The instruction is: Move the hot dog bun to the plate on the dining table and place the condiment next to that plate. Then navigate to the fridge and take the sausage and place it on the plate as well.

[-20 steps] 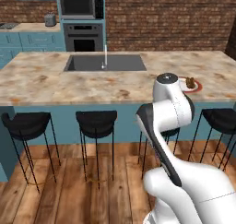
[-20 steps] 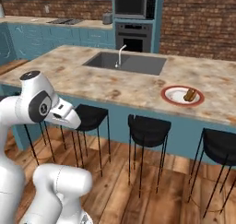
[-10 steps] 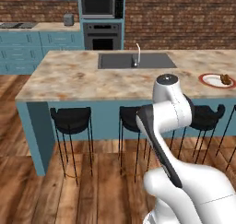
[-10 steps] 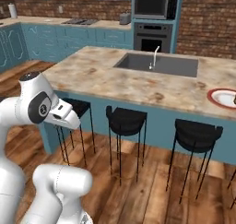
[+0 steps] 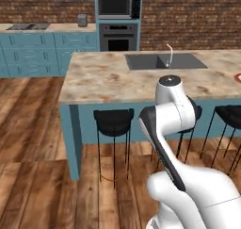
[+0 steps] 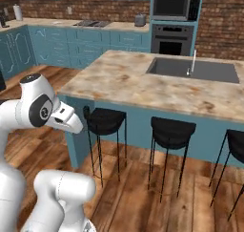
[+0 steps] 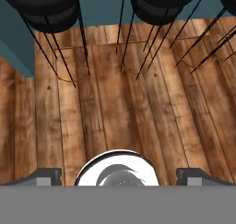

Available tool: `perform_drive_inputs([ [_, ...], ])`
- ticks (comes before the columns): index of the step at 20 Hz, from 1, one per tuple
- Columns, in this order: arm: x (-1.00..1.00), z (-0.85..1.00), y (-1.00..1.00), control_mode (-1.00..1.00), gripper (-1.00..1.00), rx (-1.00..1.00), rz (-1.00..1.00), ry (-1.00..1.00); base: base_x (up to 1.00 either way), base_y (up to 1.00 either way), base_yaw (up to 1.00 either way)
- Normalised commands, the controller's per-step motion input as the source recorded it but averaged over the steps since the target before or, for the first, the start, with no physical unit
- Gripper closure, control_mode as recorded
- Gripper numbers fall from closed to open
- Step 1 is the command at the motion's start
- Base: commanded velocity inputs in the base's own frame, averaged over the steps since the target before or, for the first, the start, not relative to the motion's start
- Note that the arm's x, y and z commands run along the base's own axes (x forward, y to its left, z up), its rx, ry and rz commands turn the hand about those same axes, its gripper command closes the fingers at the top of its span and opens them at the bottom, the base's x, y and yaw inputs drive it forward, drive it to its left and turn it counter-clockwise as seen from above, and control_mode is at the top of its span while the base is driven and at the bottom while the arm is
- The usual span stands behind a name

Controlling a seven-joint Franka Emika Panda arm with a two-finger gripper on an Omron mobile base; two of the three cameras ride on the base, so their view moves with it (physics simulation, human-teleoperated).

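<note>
While the gripper [image 7: 120,174] hangs spread and empty over the floor, the base could clip a stool [image 5: 113,121] (they crowd the dining table [image 5: 103,77]).

I see a beige-brown marbled tabletop [image 5: 108,77] on a teal base, black stools [image 6: 106,121], red brick wall [image 5: 188,16], brown plank floor [image 7: 115,108].

The left base view looks from behind the arm [image 5: 174,129] at the long table [image 5: 99,79], with the sink [image 5: 164,61] at upper right. The right base view looks from the other side, and both share the table, sink [image 6: 193,69] and stools [image 6: 106,121]. The hand view looks down at a slant, well above the wood floor [image 7: 110,108].
</note>
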Motion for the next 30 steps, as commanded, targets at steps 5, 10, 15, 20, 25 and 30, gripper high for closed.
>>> perform_drive_inputs([
  [5, 0.00, 0.00, 0.00, 1.00, -1.00, 0.00, 0.00, 0.00, 0.02, 1.00, -0.14],
  [10, 0.00, 0.00, 0.00, 1.00, -1.00, 0.00, 0.00, 0.00, 0.21, 1.00, -0.12],
  [15, 0.00, 0.00, 0.00, 1.00, -1.00, 0.00, 0.00, 0.00, 0.24, 1.00, -0.11],
  [20, 0.00, 0.00, 0.00, 1.00, -1.00, 0.00, 0.00, 0.00, 0.55, 1.00, -0.06],
  [25, 0.00, 0.00, 0.00, 1.00, -1.00, 0.00, 0.00, 0.00, 0.92, 1.00, -0.04],
  [30, 0.00, 0.00, 0.00, 1.00, -1.00, 0.00, 0.00, 0.00, 1.00, 0.94, -0.05],
])
